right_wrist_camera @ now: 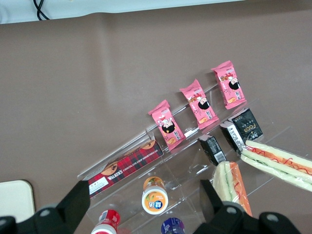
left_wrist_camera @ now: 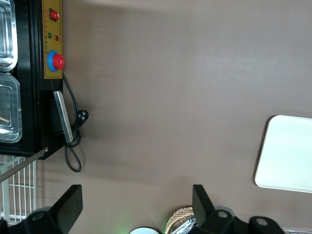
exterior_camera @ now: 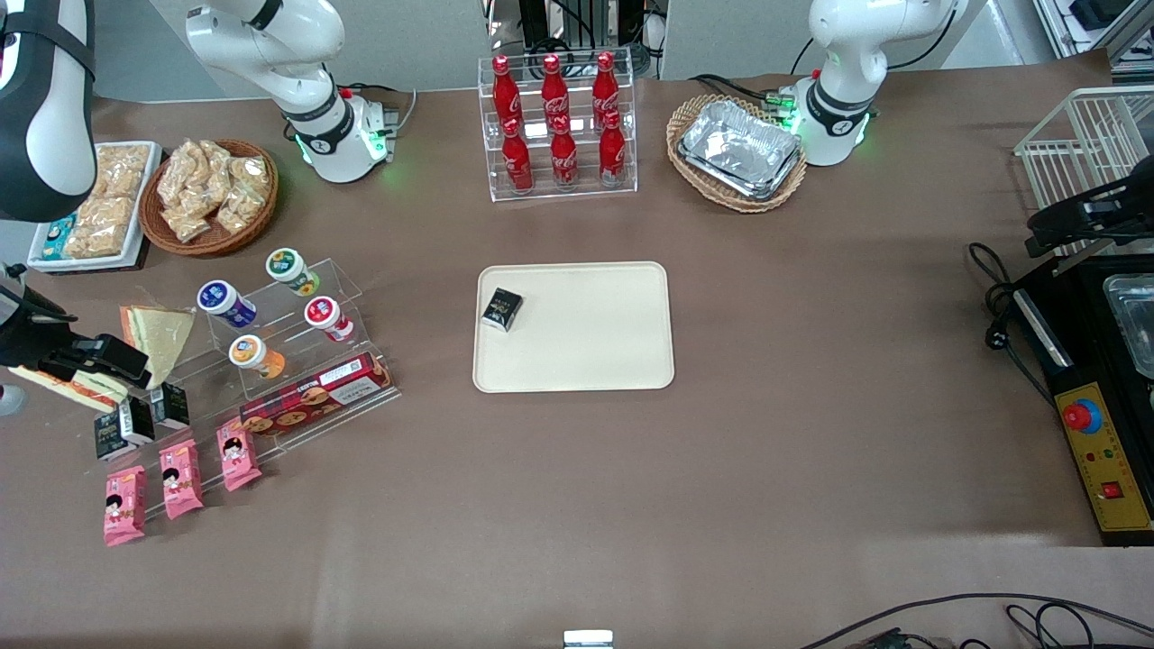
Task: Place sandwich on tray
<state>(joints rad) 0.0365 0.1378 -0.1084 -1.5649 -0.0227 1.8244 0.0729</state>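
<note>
Front view, read from the working arm's end of the table across: the gripper point(exterior_camera: 95, 361) hangs above the clear stepped display stand point(exterior_camera: 297, 361), over the spot where the two wrapped sandwiches lie. The sandwich point(exterior_camera: 68, 389) that is wanted shows only as a thin layered strip under the dark fingers, with the triangular-faced sandwich point(exterior_camera: 160, 335) just beside it, farther from the camera. Near the middle of the table lies the tray point(exterior_camera: 595, 361), well apart from the stand, carrying one small dark packet point(exterior_camera: 501, 309) near its corner.

The claw stands wide, with nothing between its fingers, and it is not yet down on anything. The step in hand, as I judge it, is reaching for the sandwich. To do it well, the fingers should straddle the narrow width of the long wedge, settle low enough to catch the bread and not only the slack wrap, and keep clear of the neighbouring wedge and the small black cartons point(exterior_camera: 135, 419) close by.

The right wrist view gives what the front view hides: the sandwich point(right_wrist_camera: 280, 165) lies in clear view up to the picture's right edge, its red and green filling lines plain, resting beside the other wedge point(right_wrist_camera: 233, 187). It shows only a corner of the tray point(right_wrist_camera: 13, 199); the front view alone shows the whole tray and its bare room
</note>
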